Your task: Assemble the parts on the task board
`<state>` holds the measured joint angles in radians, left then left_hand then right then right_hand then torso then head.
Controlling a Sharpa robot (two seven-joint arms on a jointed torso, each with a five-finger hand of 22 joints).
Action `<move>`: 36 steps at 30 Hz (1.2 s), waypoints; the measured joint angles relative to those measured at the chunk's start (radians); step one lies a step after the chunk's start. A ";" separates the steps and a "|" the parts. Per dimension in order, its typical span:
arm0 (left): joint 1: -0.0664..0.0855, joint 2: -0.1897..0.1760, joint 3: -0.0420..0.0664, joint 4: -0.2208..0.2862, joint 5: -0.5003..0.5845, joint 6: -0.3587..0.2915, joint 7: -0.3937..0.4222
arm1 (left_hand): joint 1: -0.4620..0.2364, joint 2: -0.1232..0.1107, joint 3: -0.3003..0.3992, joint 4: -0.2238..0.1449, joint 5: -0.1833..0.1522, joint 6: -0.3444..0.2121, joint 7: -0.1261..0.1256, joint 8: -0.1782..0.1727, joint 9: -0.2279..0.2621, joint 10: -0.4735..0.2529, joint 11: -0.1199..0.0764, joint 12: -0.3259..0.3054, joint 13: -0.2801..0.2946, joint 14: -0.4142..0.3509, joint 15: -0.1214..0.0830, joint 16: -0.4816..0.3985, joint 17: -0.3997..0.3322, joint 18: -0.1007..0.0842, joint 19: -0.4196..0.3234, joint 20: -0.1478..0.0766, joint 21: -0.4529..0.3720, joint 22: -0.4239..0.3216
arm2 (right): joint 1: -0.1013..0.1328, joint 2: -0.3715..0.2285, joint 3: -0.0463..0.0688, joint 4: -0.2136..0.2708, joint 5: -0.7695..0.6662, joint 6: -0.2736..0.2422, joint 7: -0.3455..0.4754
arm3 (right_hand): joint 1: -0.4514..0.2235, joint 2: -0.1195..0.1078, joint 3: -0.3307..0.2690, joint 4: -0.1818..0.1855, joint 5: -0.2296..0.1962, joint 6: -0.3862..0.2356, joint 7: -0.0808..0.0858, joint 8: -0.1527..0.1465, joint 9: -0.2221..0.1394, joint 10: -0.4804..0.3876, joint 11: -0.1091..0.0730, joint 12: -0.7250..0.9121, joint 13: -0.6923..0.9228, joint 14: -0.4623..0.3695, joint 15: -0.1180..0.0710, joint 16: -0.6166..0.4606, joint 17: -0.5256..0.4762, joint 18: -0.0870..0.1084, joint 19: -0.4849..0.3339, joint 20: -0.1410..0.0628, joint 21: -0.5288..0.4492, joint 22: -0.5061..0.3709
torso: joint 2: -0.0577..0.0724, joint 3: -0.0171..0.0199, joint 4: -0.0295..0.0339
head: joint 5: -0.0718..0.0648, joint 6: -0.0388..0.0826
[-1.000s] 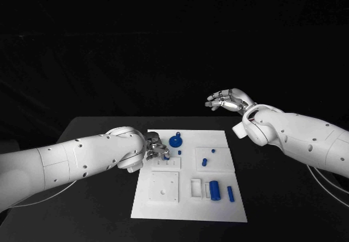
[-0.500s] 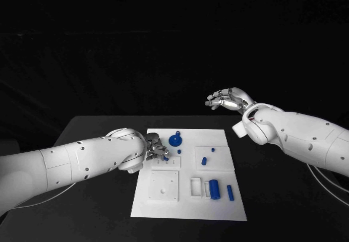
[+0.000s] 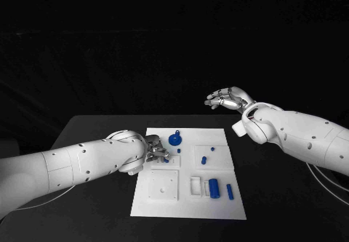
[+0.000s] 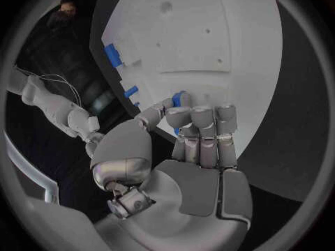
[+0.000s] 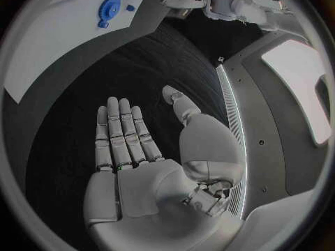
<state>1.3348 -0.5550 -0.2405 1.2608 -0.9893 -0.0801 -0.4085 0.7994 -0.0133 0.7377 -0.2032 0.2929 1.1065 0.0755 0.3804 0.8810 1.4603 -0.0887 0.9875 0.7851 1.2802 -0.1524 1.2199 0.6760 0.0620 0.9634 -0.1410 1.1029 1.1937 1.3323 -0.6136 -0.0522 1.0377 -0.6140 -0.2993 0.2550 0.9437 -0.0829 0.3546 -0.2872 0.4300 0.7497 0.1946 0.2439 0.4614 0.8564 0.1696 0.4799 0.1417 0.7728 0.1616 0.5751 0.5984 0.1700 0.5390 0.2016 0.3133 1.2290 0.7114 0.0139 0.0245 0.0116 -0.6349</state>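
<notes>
Left robot hand (image 4: 192, 150) apparently pinches a small blue part (image 4: 177, 99); right robot hand (image 5: 139, 167) hangs spread, empty.

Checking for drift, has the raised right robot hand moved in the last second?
No. The right robot hand sits in the same spot above the far edge of the white task board, fingers spread, holding nothing.
</notes>
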 measured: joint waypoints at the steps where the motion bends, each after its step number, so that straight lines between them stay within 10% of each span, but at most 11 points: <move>1: 0.000 0.000 0.000 0.000 -0.001 0.000 0.000 | -0.001 -0.001 0.000 0.000 0.000 0.002 0.001 0.000 0.000 0.000 0.000 0.000 0.000 0.000 0.000 0.000 0.000 0.000 0.000 0.000 0.000 0.000 | 0.000 0.000 0.000 0.000 0.000 0.000 0.000 | 0.000 0.000 0.000 0.000 0.000 0.000 0.000 0.000 0.000 0.000 0.000 0.000 -0.001 0.000 0.000 0.000 0.000 0.000 0.000 0.000 0.000 0.000 | 0.000 0.0001 0.0000 | 0.000 0.000; 36: -0.001 -0.003 0.001 0.002 -0.044 0.026 -0.001 | 0.004 -0.003 0.000 -0.002 0.024 0.012 -0.001 -0.004 0.003 0.000 0.000 0.008 -0.011 0.002 -0.002 0.012 -0.018 0.000 0.000 0.000 0.000 0.004 | 0.000 0.003 0.000 0.002 -0.001 0.000 -0.002 | -0.005 0.005 0.000 0.000 0.008 0.000 0.000 0.000 -0.005 0.011 -0.004 0.000 -0.011 0.000 0.000 0.000 -0.007 0.000 -0.003 0.003 -0.008 0.002 | 0.000 -0.0006 0.0012 | 0.004 -0.004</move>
<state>1.3342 -0.5577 -0.2398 1.2629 -1.0335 -0.0543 -0.4090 0.8037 -0.0164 0.7376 -0.2048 0.3165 1.1189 0.0740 0.3762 0.8842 1.4603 -0.0887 0.9952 0.7739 1.2824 -0.1546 1.2321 0.6578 0.0619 0.9633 -0.1409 1.1029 1.1981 1.3323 -0.6109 -0.0523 1.0400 -0.6150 -0.2997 0.2526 0.9385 -0.0776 0.3546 -0.2872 0.4377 0.7497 0.1944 0.2437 0.4561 0.8669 0.1660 0.4799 0.1303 0.7731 0.1612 0.5751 0.5916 0.1701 0.5355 0.2050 0.3055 1.2308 0.7110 0.0133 0.0257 0.0151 -0.6386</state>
